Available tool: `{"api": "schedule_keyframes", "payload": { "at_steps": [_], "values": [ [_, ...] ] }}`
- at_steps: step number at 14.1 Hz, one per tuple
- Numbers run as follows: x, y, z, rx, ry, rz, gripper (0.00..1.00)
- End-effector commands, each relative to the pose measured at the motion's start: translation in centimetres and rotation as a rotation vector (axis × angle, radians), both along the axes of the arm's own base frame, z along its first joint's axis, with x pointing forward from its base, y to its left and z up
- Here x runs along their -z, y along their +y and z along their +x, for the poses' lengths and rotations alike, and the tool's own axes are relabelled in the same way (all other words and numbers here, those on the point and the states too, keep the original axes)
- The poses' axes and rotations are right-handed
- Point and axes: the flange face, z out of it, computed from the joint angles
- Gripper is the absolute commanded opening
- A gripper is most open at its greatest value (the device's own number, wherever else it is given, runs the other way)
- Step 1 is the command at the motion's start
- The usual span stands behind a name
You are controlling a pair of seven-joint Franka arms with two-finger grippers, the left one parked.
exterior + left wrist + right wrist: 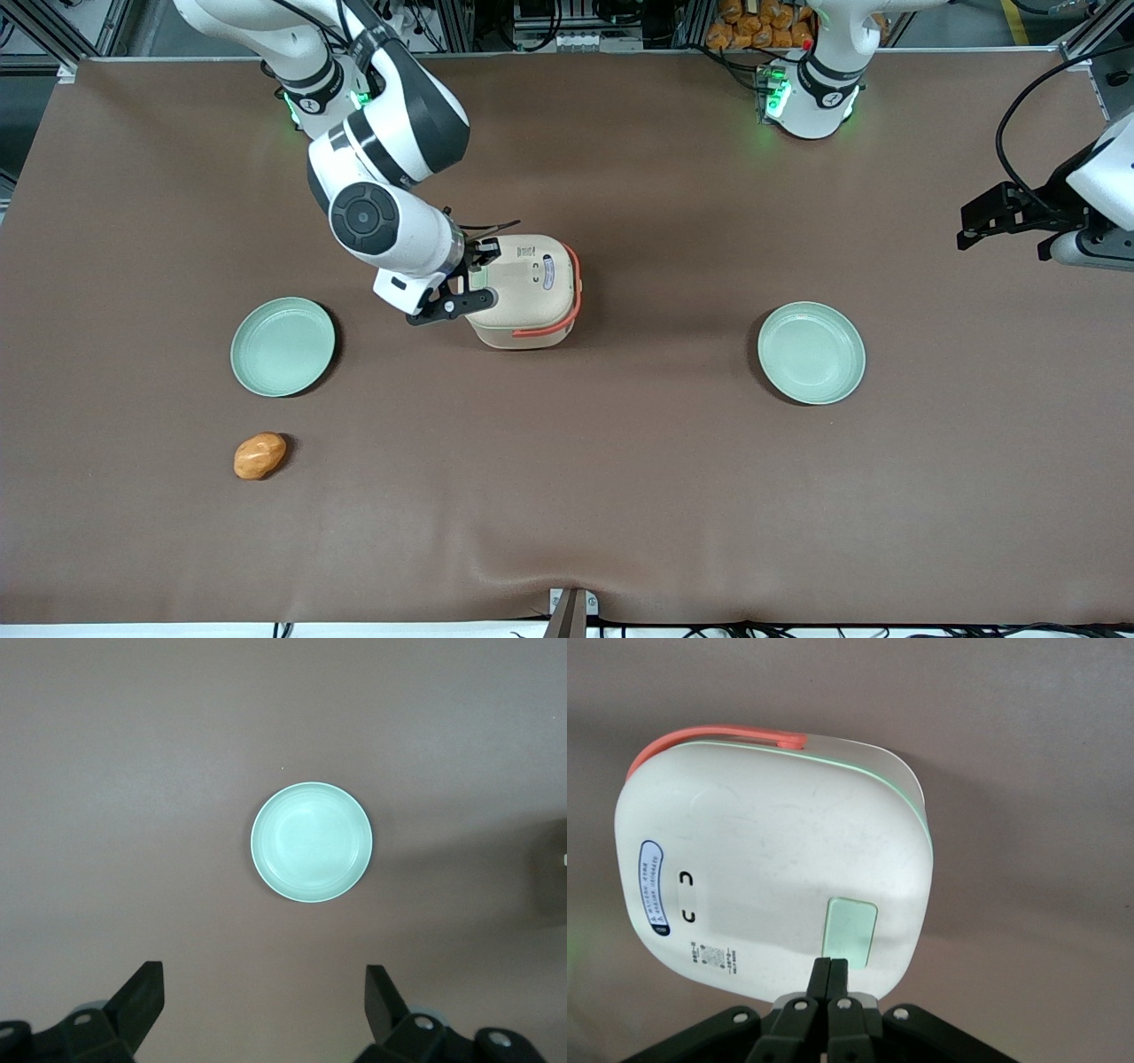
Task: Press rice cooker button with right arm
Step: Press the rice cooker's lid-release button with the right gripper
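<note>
The rice cooker (530,288) is a cream rounded-square pot with a coral-orange handle (574,292) and stands in the middle of the table. In the right wrist view its lid (771,868) fills about a third of the picture, with a pale green rectangular button (850,930) near one edge. My right arm (390,159) reaches down to the cooker from the working arm's end. Its black gripper (481,266) is over the lid's edge. In the right wrist view the gripper (830,964) is shut with nothing between the fingers, and its tips lie at the near edge of the button.
A green plate (283,346) lies beside the cooker toward the working arm's end, and another green plate (811,353) toward the parked arm's end; that one also shows in the left wrist view (312,842). An orange-brown roll (260,455) lies nearer the camera than the first plate.
</note>
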Motion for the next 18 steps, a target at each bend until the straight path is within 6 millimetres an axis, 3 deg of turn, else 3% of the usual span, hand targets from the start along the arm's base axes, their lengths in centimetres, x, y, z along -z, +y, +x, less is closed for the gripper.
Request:
{"api": "schedule_keyframes", "payload": {
  "at_steps": [1,18],
  "values": [
    [0.4,0.4,-0.1,0.019,0.007,0.009,0.03],
    [3.7,0.7,-0.2,0.002,0.037,-0.023,0.03]
  ]
}}
